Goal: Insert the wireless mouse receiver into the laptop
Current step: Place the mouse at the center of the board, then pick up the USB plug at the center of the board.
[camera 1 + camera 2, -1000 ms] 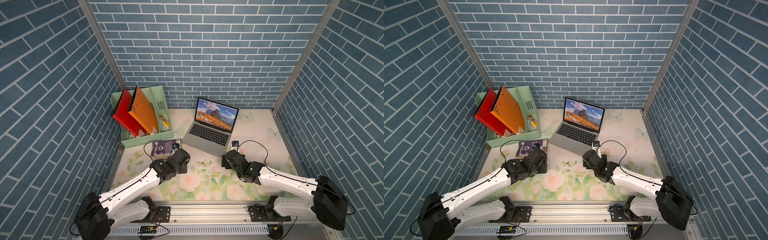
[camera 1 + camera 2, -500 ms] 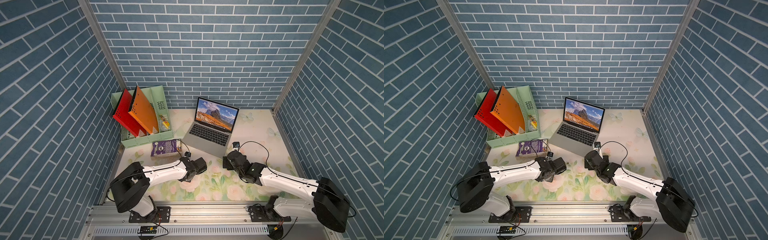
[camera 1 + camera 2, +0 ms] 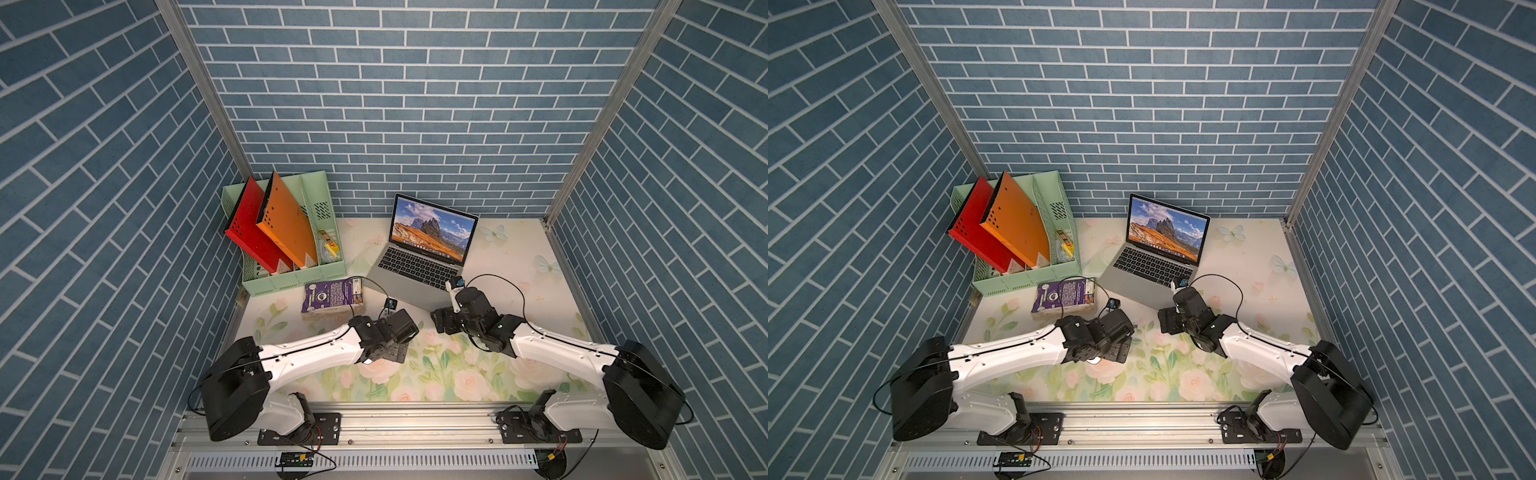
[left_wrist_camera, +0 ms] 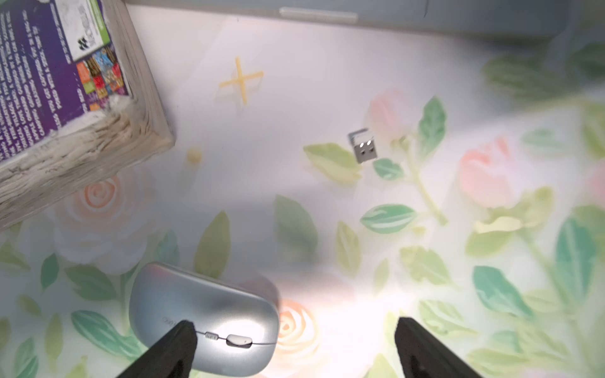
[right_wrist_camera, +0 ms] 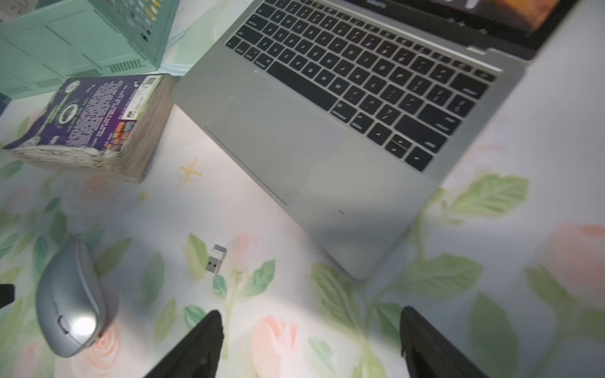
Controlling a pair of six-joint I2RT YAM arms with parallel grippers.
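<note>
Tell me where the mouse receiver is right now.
The receiver lies loose on the floral mat between the wireless mouse and the laptop, shown in both wrist views.

The table (image 3: 519,253) is carrying a pale floral covering across its whole top. A green file rack (image 3: 297,279) is standing at the far left corner. A purple-covered book (image 3: 332,296) is lying flat just in front of the rack, its worn page edges facing the near side. An open silver laptop (image 3: 415,270) is sitting at the far middle, turned at an angle. Its near left corner is lying just beside the book, and contact cannot be confirmed. A silver mouse (image 4: 203,311) is resting top up toward the middle. A small receiver (image 4: 362,146) is lying flat between mouse and laptop, apart from both.
</note>
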